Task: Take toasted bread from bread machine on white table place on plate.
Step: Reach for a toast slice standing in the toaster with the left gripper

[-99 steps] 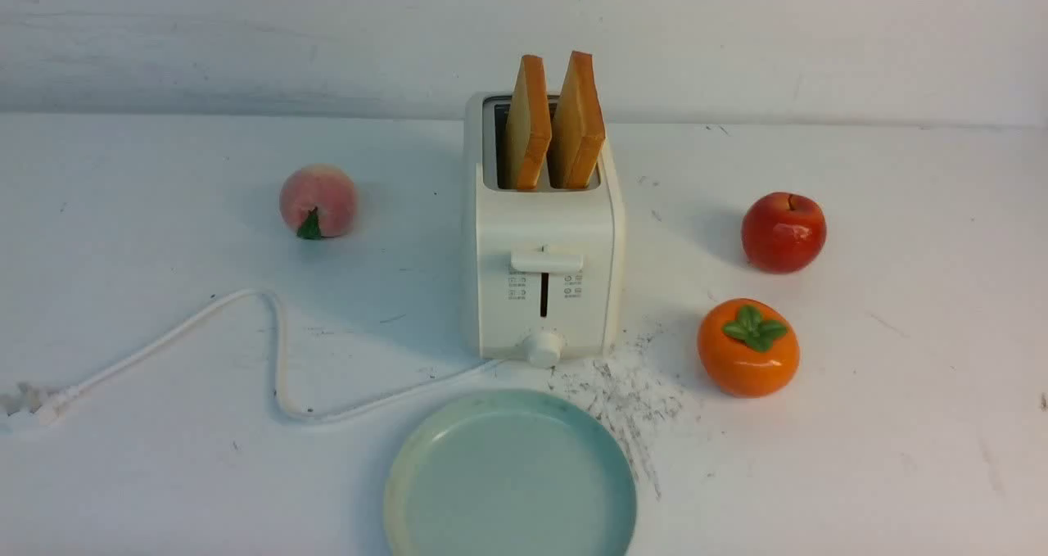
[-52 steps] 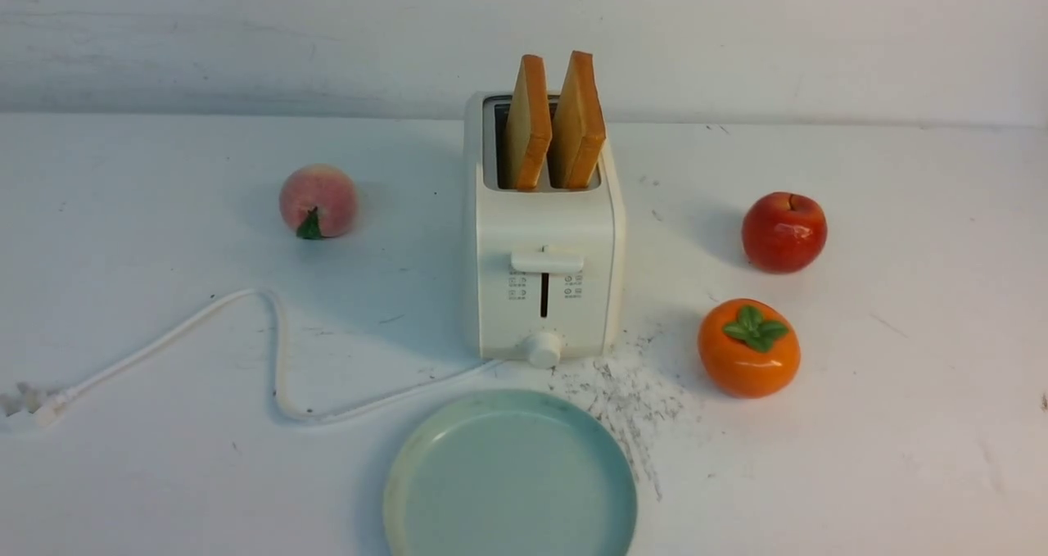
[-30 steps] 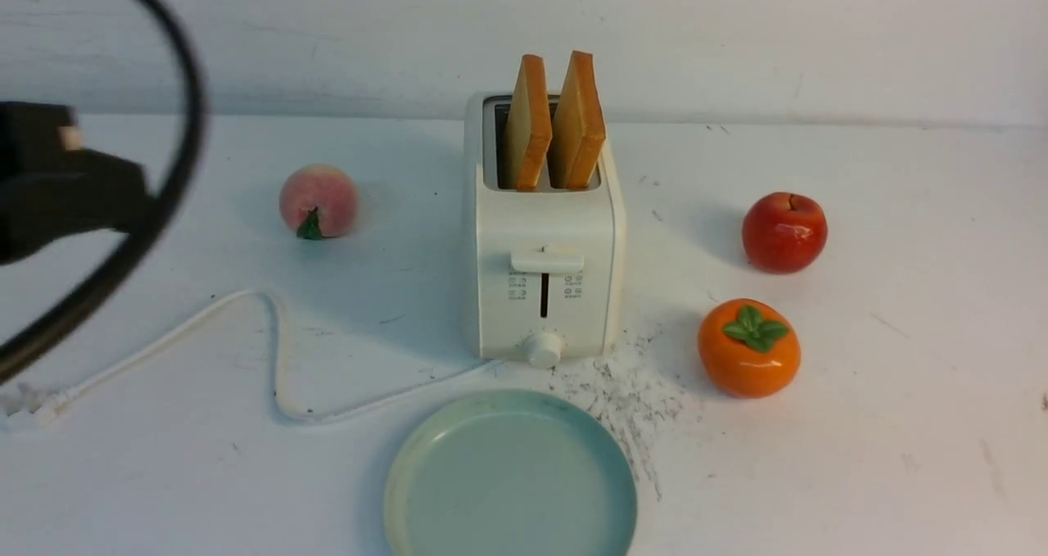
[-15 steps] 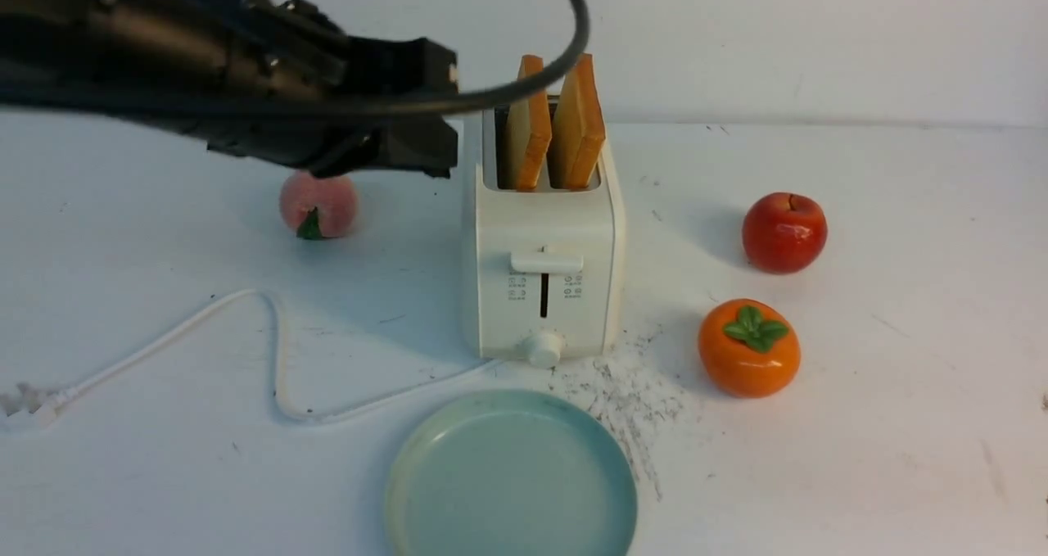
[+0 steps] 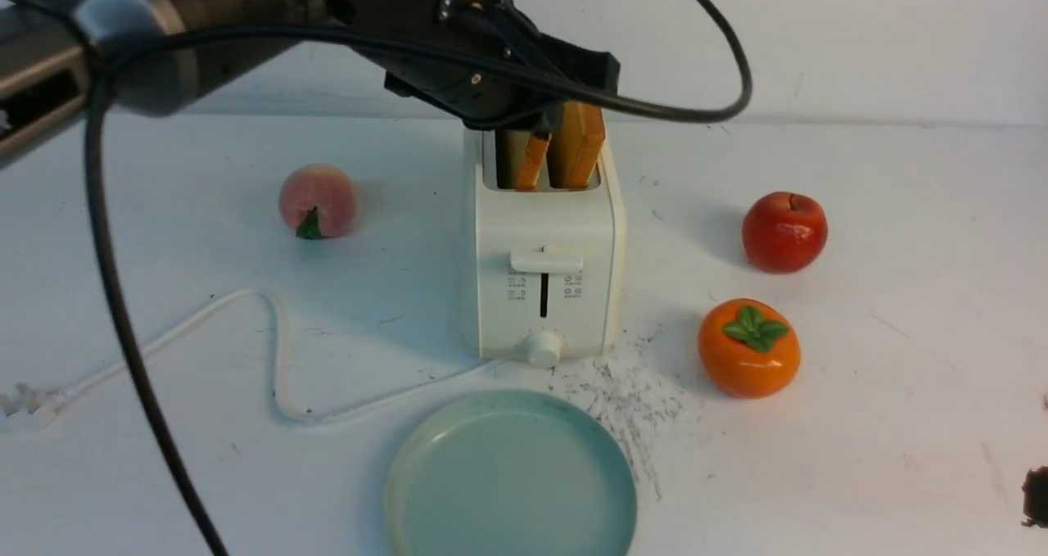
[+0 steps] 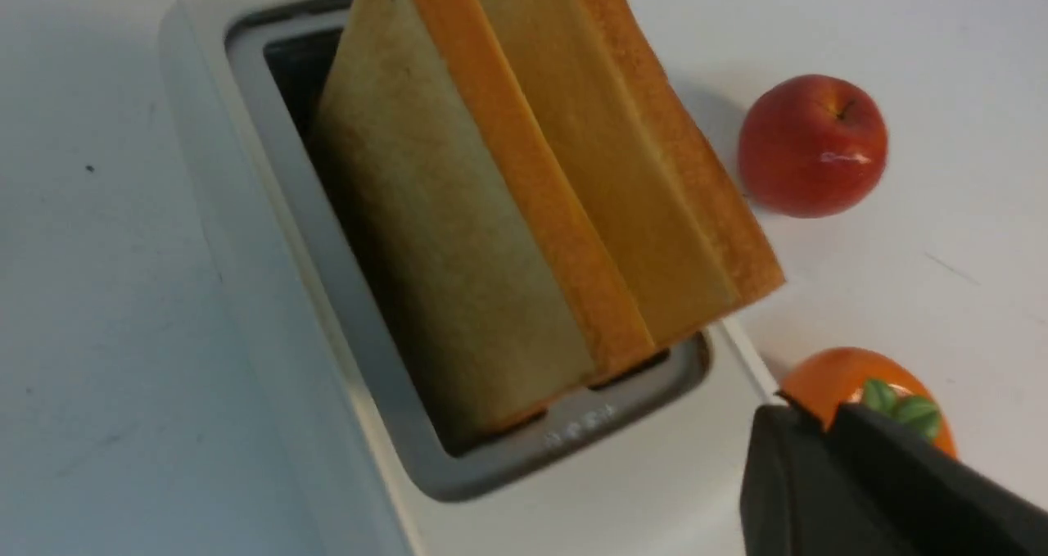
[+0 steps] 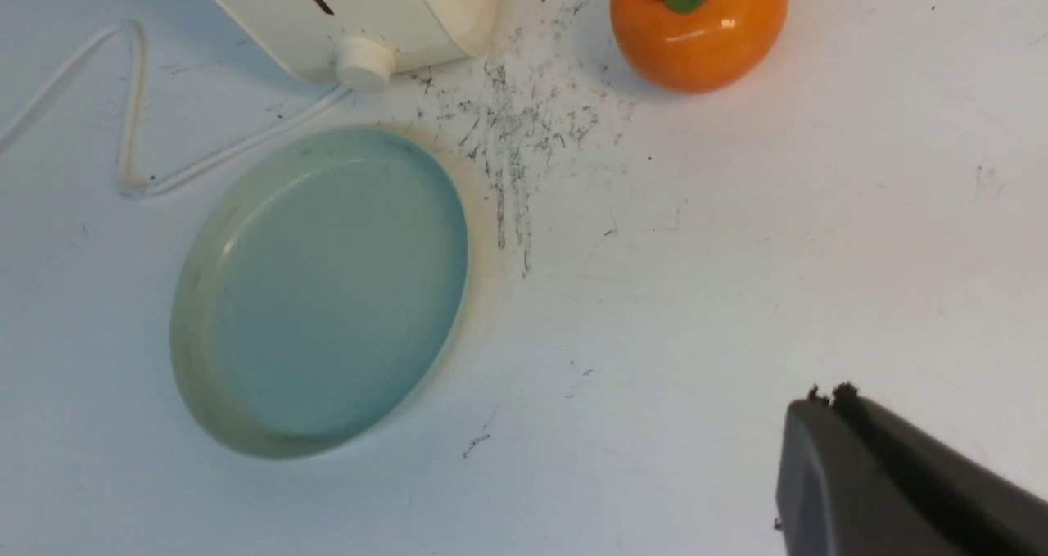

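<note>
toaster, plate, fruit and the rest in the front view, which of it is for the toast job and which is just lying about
For the job:
- two toast slices
- toaster
- plate
- white table

Just lying about:
- peach
- red apple
- orange persimmon

Toast slices (image 6: 483, 212): are crowding each other near your left gripper (image 6: 819, 413).
White table (image 7: 655, 294): is giving you room between right gripper (image 7: 831, 400) and plate (image 7: 327, 286).
</note>
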